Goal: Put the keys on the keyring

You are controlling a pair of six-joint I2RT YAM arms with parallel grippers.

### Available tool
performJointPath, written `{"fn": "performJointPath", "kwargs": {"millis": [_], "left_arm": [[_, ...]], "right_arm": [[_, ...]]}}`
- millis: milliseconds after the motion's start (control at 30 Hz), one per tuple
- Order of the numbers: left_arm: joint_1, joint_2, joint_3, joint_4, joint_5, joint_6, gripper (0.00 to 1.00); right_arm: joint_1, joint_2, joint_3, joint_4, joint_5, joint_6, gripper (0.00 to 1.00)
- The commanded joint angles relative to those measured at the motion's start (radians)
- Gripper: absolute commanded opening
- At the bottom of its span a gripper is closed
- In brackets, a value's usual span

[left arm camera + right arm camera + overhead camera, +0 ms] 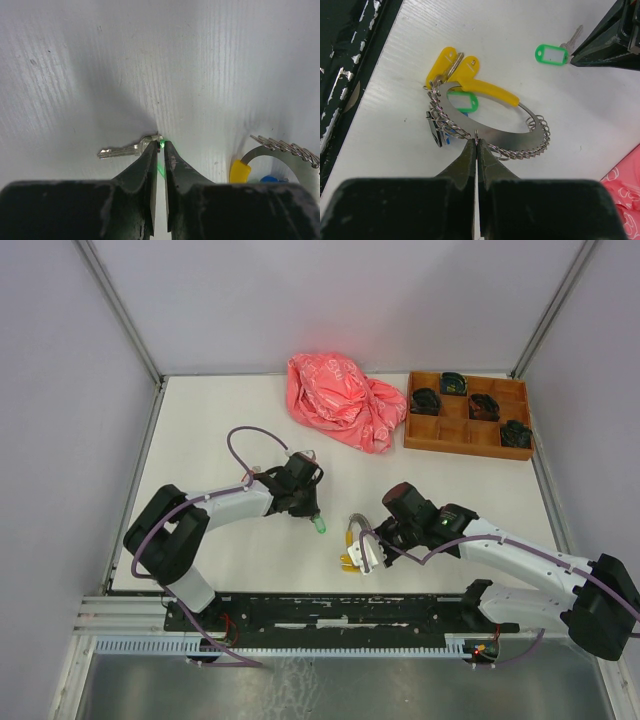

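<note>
Left wrist: left gripper (161, 145) clenched on the green-tagged end of key (120, 150); key low over table (150, 60), long axis sideways, blade tip pointing left. Right gripper (476, 141) pinches keyring (512, 136), tilted up off table nearby

It is a robotics lab test cell. A white surface (200, 430) is boxed in by plain grey wall panels (350, 290) on aluminium posts (119, 308). Two robot arms, left (225, 505) and right (520, 555), are bolted to a black base plate (320, 610) at the near edge.
</note>
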Motion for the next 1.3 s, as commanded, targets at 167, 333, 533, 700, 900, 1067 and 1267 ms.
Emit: {"fn": "performJointPath", "kwargs": {"millis": [167, 333, 533, 700, 900, 1067, 1267], "left_arm": [[-0.004, 0.026, 0.041, -0.008, 0.011, -0.031, 0.15], [-0.009, 0.035, 0.045, -0.019, 0.004, -0.026, 0.15], [-0.012, 0.026, 0.050, -0.020, 0.005, -0.017, 0.05], [-0.012, -0.013, 0.038, -0.011, -0.013, 0.007, 0.03], [-0.011, -0.168, -0.038, 0.082, -0.096, 0.107, 0.03], [-0.012, -0.337, -0.107, 0.145, -0.178, 0.236, 0.03], [-0.012, -0.499, -0.202, 0.266, -0.085, 0.439, 0.03]], "right_arm": [[0.009, 0.000, 0.053, 0.012, -0.001, -0.008, 0.01], [0.011, -0.001, 0.054, 0.012, -0.001, -0.009, 0.01], [0.011, -0.004, 0.054, 0.010, 0.003, -0.008, 0.01], [0.012, -0.006, 0.055, 0.009, 0.003, -0.007, 0.01], [0.012, -0.020, 0.057, 0.016, 0.018, 0.016, 0.01], [0.012, -0.031, 0.061, 0.033, 0.049, 0.064, 0.01], [0.011, -0.047, 0.050, 0.048, 0.042, 0.111, 0.01]]}}
